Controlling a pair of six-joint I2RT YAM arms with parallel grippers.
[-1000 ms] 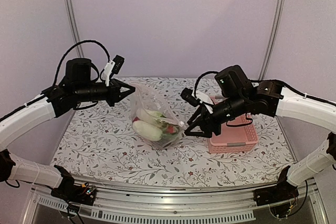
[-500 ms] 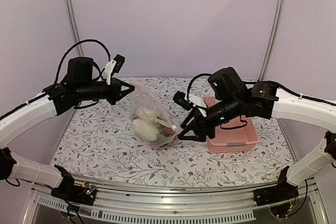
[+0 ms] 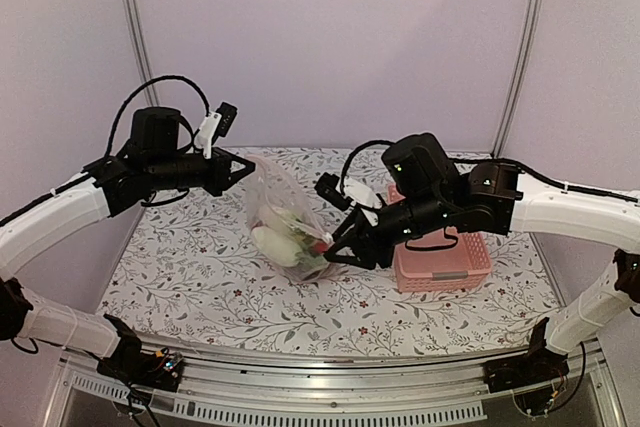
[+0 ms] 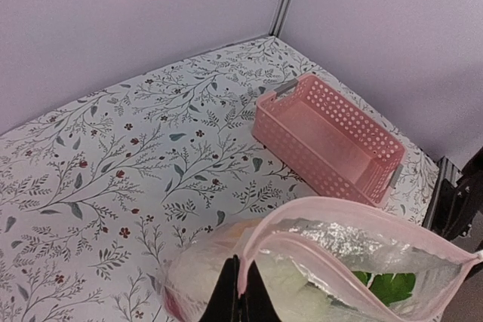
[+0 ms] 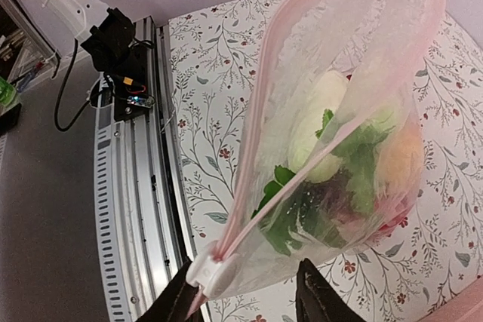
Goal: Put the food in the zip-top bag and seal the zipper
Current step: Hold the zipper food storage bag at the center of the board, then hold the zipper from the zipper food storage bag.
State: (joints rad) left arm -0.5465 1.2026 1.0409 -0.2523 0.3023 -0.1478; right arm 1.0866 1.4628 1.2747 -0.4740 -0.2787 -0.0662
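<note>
The zip-top bag (image 3: 283,209) hangs tilted between the two arms, its lower end on the table. Through it shows the food (image 3: 292,243): white oblong pieces (image 5: 317,118), green leaves (image 5: 290,216), an orange piece and red ones. My left gripper (image 4: 241,292) is shut on the upper corner of the pinkish zipper (image 4: 332,213), and the mouth gapes open. My right gripper (image 5: 243,280) stands open around the bag's lower corner. The white slider (image 5: 215,269) rests against its left finger; the other finger is clear of the plastic.
A pink lattice basket (image 3: 445,262) stands right of the bag, behind the right arm, seen empty in the left wrist view (image 4: 332,141). The floral tablecloth ends at a metal rail (image 5: 136,209) along the near edge. Purple walls close the back and sides.
The right arm has moved left towards the bag, and its jaws have come around the slider corner. The bag's lower end has shifted left. The left gripper has held still.
</note>
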